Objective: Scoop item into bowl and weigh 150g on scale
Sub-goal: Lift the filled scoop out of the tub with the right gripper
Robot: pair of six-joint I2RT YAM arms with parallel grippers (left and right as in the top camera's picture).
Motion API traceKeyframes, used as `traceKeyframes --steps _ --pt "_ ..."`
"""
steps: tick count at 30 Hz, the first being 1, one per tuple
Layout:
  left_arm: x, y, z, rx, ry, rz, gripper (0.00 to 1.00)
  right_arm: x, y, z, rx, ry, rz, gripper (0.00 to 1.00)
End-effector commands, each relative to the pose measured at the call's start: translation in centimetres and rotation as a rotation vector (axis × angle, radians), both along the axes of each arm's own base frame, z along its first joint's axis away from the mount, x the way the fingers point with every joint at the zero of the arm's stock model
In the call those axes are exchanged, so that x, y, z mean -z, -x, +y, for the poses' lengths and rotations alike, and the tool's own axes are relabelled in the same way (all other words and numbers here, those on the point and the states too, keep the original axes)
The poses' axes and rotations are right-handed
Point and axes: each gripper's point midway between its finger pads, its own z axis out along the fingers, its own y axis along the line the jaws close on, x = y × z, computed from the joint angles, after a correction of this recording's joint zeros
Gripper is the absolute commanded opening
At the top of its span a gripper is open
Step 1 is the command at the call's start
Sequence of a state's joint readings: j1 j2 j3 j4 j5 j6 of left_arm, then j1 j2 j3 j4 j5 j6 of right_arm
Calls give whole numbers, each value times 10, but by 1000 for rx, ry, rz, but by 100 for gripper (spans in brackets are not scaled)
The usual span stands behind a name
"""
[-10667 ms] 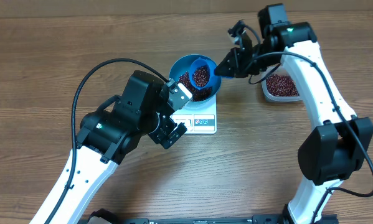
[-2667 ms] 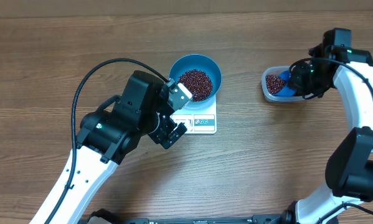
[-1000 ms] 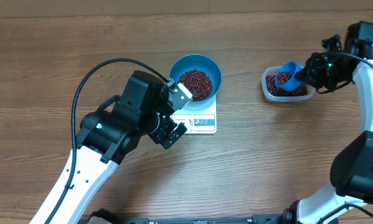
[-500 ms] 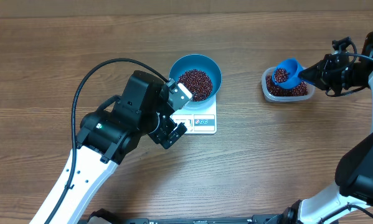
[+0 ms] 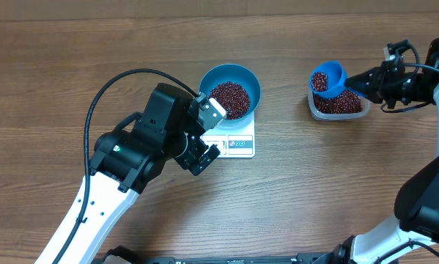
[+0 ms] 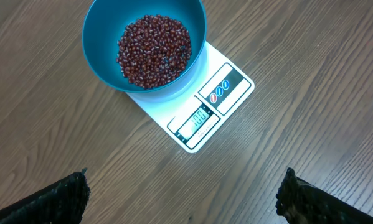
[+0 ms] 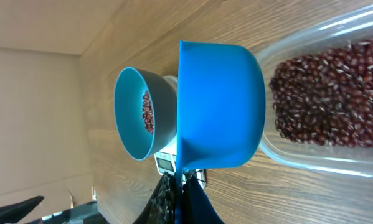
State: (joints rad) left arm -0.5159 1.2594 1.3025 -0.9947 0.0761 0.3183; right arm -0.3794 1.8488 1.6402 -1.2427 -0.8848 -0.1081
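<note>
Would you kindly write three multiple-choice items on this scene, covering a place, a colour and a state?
1. Where is the bowl? A on the scale; B on a tray; C held in the air.
2. What colour is the scoop? A white; B blue; C red.
3. How is the left gripper? A shut on the bowl; B shut on the scoop; C open.

Answers: 1 A, the scale's display end juts out from under it. 2 B, it shows blue in the overhead and right wrist views. 3 C, its jaws stand wide apart with nothing between them.
</note>
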Motion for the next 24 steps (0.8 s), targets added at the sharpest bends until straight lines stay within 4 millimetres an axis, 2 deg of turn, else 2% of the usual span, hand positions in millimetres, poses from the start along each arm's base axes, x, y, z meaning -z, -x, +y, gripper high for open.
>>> traceKeyframes --steps 1,8,17,24 --pt "-10 -5 1 4 2 -34 99 -19 -6 14 -55 -25 -81 4" --pt "-10 -5 1 4 2 -35 100 -34 -7 38 -116 -13 -128 4" --pt "-10 -5 1 4 2 -35 99 -61 -9 98 -269 10 -213 4" --pt "-10 -5 1 4 2 -35 99 -59 -9 138 -345 144 -226 4"
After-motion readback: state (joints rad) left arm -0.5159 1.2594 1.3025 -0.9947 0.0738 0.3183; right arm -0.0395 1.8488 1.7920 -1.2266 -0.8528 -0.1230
